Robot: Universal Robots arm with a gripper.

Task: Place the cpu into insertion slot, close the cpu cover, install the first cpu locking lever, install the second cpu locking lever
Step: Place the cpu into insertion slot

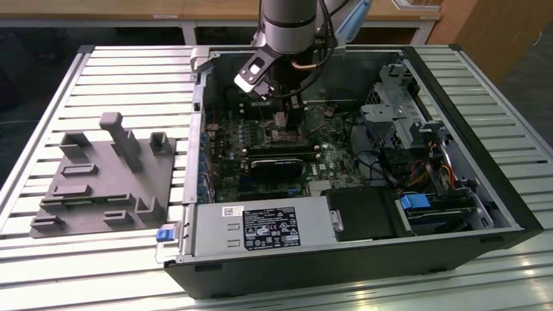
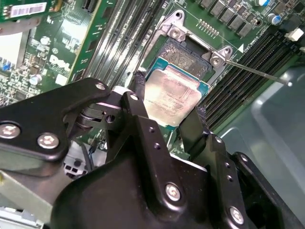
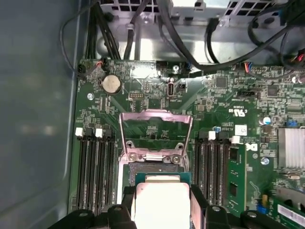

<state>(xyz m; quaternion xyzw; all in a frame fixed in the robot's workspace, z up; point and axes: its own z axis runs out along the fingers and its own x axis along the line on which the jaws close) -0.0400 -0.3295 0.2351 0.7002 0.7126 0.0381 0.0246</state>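
Down on the green board, the gripper clamps the cpu over the insertion slot; cpu cover stands open, memory slots flank both sides.

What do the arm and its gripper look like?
The arm is a round silver-grey tube with a darker grey band at its joint. Dark and copper-coloured cables hang beside it. The gripper is matte black, built from flat jointed bars fastened with silver screws. It ends in two narrow black fingers with small holes.
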